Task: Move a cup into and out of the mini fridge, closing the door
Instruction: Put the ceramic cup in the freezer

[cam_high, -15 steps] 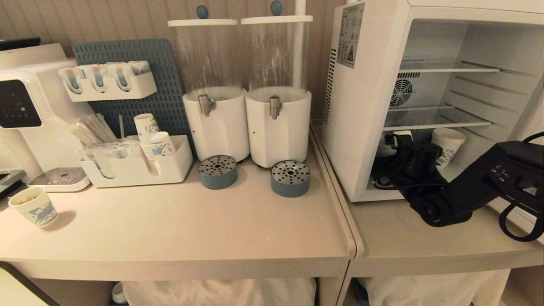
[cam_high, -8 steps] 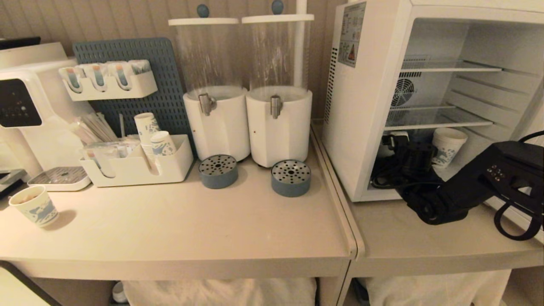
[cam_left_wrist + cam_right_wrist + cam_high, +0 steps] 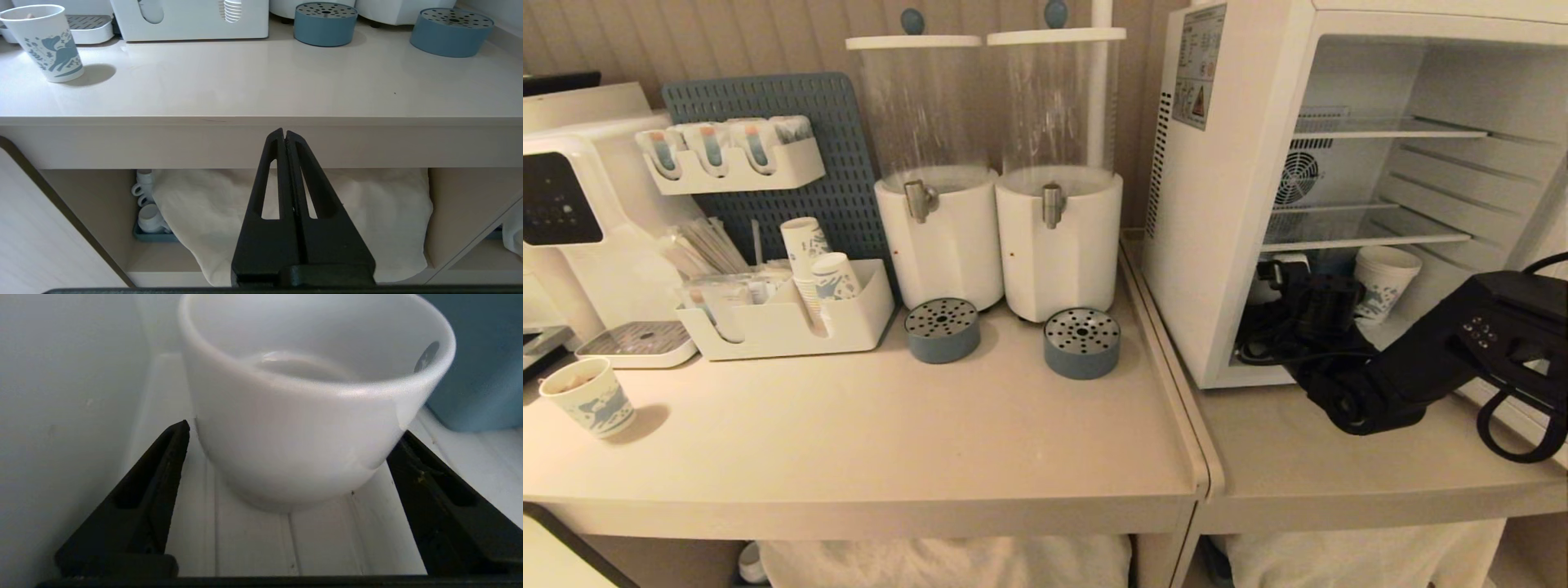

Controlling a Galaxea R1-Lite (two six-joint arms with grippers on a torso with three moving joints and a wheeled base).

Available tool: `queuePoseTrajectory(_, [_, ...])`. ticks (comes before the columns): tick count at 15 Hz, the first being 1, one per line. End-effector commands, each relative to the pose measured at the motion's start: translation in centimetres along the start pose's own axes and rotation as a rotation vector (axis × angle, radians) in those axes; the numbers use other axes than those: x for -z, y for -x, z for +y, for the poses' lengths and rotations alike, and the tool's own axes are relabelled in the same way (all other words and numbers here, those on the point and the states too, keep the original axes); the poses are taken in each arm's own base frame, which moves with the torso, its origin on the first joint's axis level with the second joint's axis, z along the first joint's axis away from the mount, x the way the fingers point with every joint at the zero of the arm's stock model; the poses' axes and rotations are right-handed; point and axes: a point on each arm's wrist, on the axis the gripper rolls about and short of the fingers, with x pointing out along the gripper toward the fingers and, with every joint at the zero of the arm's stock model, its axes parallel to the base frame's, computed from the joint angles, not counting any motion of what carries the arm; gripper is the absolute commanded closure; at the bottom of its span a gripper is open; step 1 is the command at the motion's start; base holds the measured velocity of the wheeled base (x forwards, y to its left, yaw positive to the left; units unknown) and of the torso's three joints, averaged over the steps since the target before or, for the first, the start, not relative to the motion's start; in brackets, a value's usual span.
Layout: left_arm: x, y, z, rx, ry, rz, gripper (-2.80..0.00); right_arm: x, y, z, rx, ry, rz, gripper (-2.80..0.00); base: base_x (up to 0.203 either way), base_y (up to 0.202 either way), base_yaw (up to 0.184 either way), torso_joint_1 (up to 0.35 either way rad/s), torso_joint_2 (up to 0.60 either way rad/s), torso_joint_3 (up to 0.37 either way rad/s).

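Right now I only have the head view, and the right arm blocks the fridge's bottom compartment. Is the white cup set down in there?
Observer: Yes. The right wrist view shows the white ceramic cup upright on the floor of the mini fridge.
Operator: Is it clamped?
Observer: No. The right gripper is open, with a finger on either side of it.
Operator: And the left arm?
Observer: The left gripper is shut and parked below the counter edge.

No wording can be read anywhere. The fridge (image 3: 1225,204) carries a sticker (image 3: 1197,67) on its side with a red-and-black warning triangle and lines of print too small to make out. The paper cups (image 3: 48,43) bear only blue drawings.
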Motion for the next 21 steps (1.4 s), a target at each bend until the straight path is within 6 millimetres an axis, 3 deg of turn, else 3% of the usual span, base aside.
queuePoseTrajectory(1, [0.0, 0.0, 0.0, 0.000, 0.000, 0.001, 0.00, -0.5, 0.5, -0.1, 0.002, -0.002, -0.013, -2.80, 0.000, 0.000, 0.000, 0.000, 0.00, 0.000])
queuePoseTrajectory(3, [0.0, 0.0, 0.0, 0.000, -0.001, 0.001, 0.00, -0.7, 0.9, -0.2, 0.000, -0.002, -0.012, -2.80, 0.000, 0.000, 0.000, 0.000, 0.00, 0.000])
queuePoseTrajectory(7, [0.0, 0.0, 0.0, 0.000, 0.000, 0.001, 0.00, -2.3, 5.9, -1.6, -0.011, -0.011, 0.001, -2.80, 0.000, 0.000, 0.000, 0.000, 0.00, 0.000])
queuePoseTrajectory(10, [0.0, 0.0, 0.0, 0.000, 0.000, 0.001, 0.00, -2.4, 6.8, -1.8, -0.012, -0.012, 0.007, -2.80, 0.000, 0.000, 0.000, 0.000, 0.00, 0.000])
queuePoseTrajectory(13, [0.0, 0.0, 0.0, 0.000, 0.000, 0.001, 0.00, -4.6, 11.6, -3.1, -0.011, -0.025, -0.040, -2.80, 0.000, 0.000, 0.000, 0.000, 0.00, 0.000])
queuePoseTrajectory(16, [0.0, 0.0, 0.0, 0.000, -0.001, 0.001, 0.00, -5.4, 15.1, -3.9, -0.010, -0.029, -0.064, -2.80, 0.000, 0.000, 0.000, 0.000, 0.00, 0.000])
queuePoseTrajectory(18, [0.0, 0.0, 0.0, 0.000, 0.000, 0.001, 0.00, -5.5, 16.6, -4.3, -0.018, -0.029, -0.074, 0.00, 0.000, 0.000, 0.000, 0.000, 0.00, 0.000])
queuePoseTrajectory(21, [0.0, 0.0, 0.0, 0.000, -0.001, 0.001, 0.00, -6.2, 20.7, -5.1, -0.046, -0.037, -0.123, 0.00, 0.000, 0.000, 0.000, 0.000, 0.00, 0.000])
